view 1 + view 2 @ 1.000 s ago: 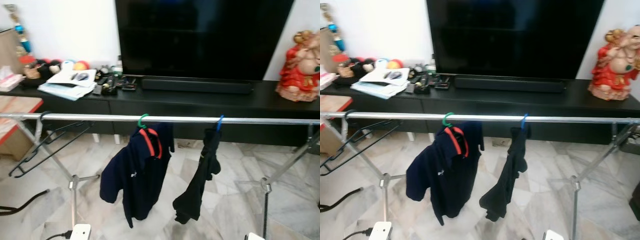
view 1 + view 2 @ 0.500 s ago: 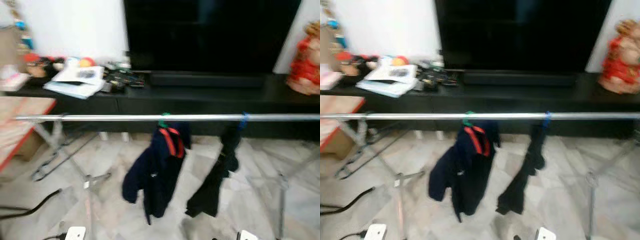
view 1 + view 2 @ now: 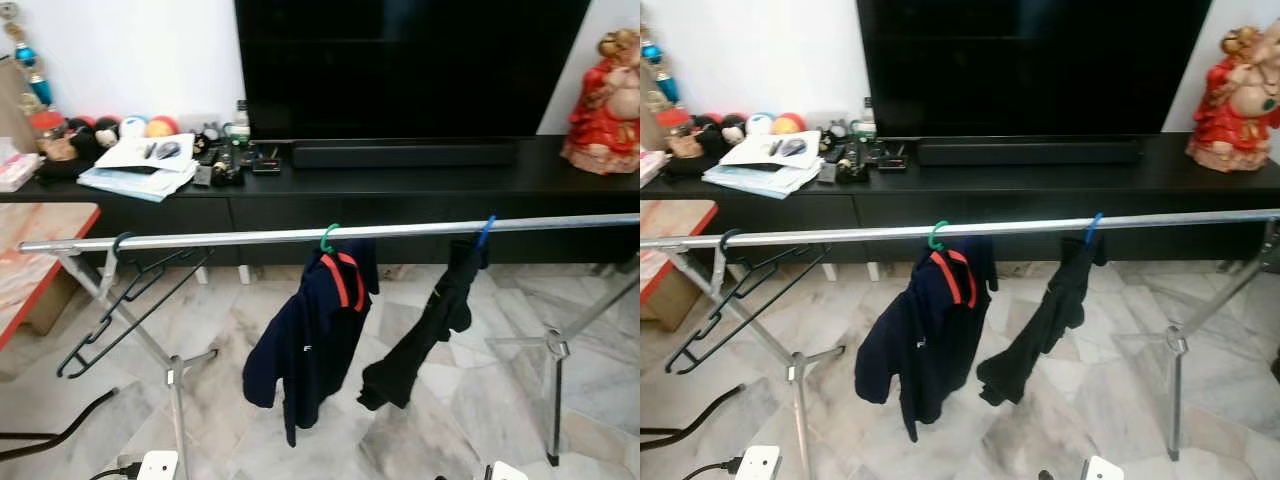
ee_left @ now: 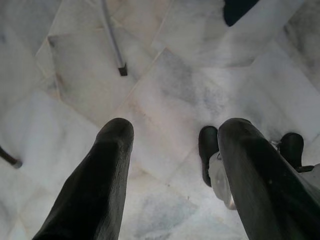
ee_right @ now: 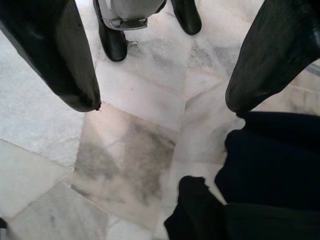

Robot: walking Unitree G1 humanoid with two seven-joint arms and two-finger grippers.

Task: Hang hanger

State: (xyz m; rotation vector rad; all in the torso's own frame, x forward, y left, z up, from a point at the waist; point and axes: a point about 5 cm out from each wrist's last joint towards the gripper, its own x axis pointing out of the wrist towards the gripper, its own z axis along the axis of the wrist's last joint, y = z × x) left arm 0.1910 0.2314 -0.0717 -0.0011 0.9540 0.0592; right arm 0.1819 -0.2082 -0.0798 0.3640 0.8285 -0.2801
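Note:
A silver rail of a drying rack runs across the room. Near its middle, a green hanger carries a navy shirt with a red collar. Further right, a blue hanger holds a black garment. An empty black hanger dangles at the rail's left end. My left gripper hangs low over the marble floor, open and empty. My right gripper is also open and empty, above the floor beside the hanging dark clothes.
Behind the rack stands a long black TV cabinet with a large TV, a red statue and papers and clutter. A red-edged table is at the left. A black cable and a white box are parts of my own arm.
The whole picture swung, blurred and then cleared, so the camera moved. The hangers and clothes hang on the rail as before.

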